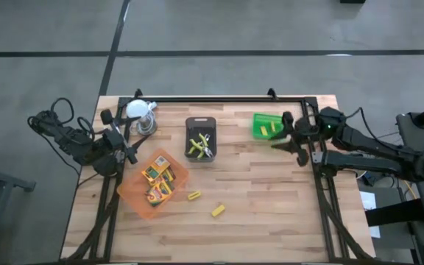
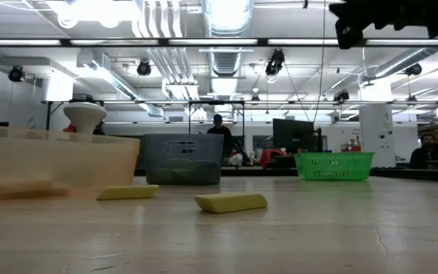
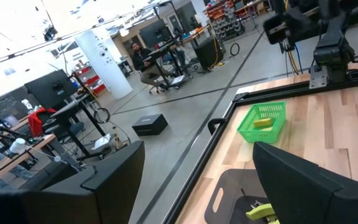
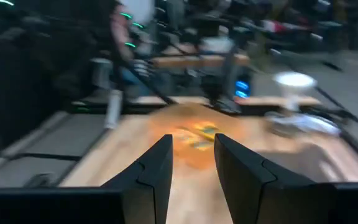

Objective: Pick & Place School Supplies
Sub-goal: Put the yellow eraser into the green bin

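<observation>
An orange tray (image 1: 135,193) holds yellow-green boxes (image 1: 158,177) with dark print; the far-right tray (image 1: 259,118) is bright green; two loose sticks (image 1: 205,203) are yellow.

Evenly lit from overhead, with only faint shadows on the bench (image 1: 271,199). Blown-out glare from ceiling strip lights (image 2: 226,11) in the low view. Soft focus there on the near orange tray (image 2: 52,164) and the foreground wood. Heavily motion-blurred through the right wrist view, smearing the room and the white-topped object (image 4: 296,81). Bright haze at upper left in the left wrist view.
</observation>
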